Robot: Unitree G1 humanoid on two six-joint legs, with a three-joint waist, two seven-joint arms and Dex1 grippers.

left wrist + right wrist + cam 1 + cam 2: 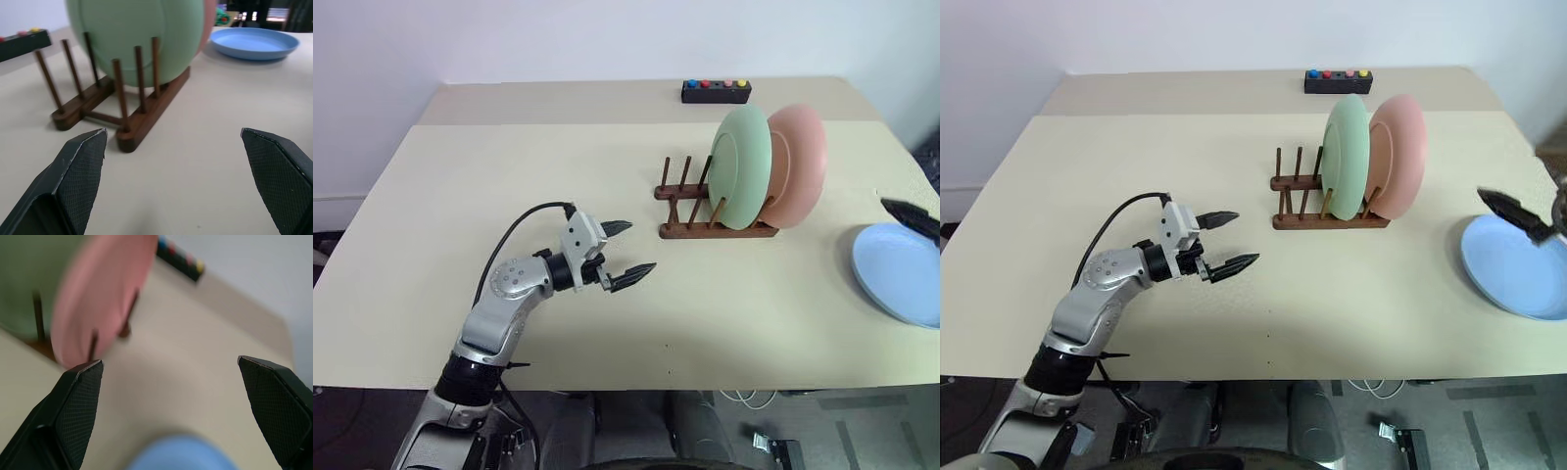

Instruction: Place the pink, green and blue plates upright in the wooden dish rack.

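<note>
Right wrist view – open right tool (171, 406) over blue plate (181, 453), empty.

1. The blue plate (902, 273) is cut off by the right edge of the left eye frame.
2. The pink plate (800, 164) is partly hidden behind the green plate (740, 166).
3. The right gripper (1520, 217) at the right edge shows only one dark fingertip; the rest is out of frame.
</note>
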